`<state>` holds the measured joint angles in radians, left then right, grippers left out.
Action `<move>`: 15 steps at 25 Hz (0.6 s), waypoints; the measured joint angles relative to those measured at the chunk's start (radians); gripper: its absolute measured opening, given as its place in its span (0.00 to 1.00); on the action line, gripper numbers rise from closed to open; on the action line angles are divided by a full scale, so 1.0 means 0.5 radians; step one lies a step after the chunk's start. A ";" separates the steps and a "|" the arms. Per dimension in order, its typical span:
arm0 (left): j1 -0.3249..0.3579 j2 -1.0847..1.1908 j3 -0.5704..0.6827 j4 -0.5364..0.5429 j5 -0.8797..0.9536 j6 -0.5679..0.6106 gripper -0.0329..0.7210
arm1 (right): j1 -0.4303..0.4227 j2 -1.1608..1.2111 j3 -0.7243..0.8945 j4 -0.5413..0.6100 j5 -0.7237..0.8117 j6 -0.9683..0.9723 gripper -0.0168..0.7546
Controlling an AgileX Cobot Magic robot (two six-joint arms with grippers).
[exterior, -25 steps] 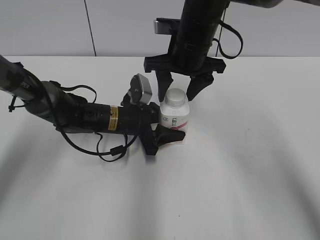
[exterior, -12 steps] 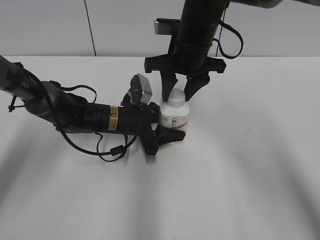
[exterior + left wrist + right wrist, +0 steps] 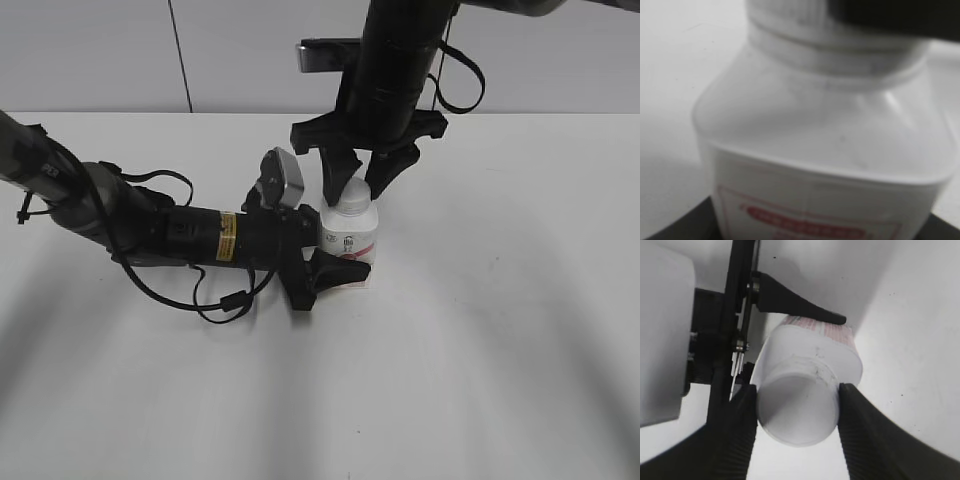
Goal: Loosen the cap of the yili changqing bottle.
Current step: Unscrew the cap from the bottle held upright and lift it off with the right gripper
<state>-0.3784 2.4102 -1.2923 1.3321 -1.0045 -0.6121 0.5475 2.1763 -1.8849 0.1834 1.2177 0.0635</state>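
We note the yili changqing bottle standing upright near the middle of the white worktop, pink-red label facing the exterior camera. The left gripper reaches in from the left, lying low along the worktop, and clasps the bottle's body: one black finger crosses the label's lower edge in front, the other is hidden behind the bottle. The left wrist view is blurred and filled by the bottle's shoulder and neck.

The right gripper comes straight down from above. In the right wrist view we see its two ribbed pads pressed against opposite sides of the cap, so it is clamped on the cap. The cap sits on the bottle's neck; we cannot tell whether it has turned at all.
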 joint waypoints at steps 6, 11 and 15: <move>0.000 0.000 0.000 0.002 0.000 0.000 0.58 | 0.000 0.000 0.000 0.000 0.000 -0.515 0.53; 0.000 0.000 0.000 0.006 0.000 0.000 0.58 | 0.000 0.000 0.000 -0.002 0.000 -1.036 0.53; 0.000 0.000 0.000 0.006 0.000 0.000 0.58 | 0.000 0.000 -0.002 -0.006 0.000 -1.429 0.53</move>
<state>-0.3784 2.4102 -1.2923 1.3349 -1.0045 -0.6121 0.5475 2.1763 -1.8857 0.1806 1.2177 -0.6512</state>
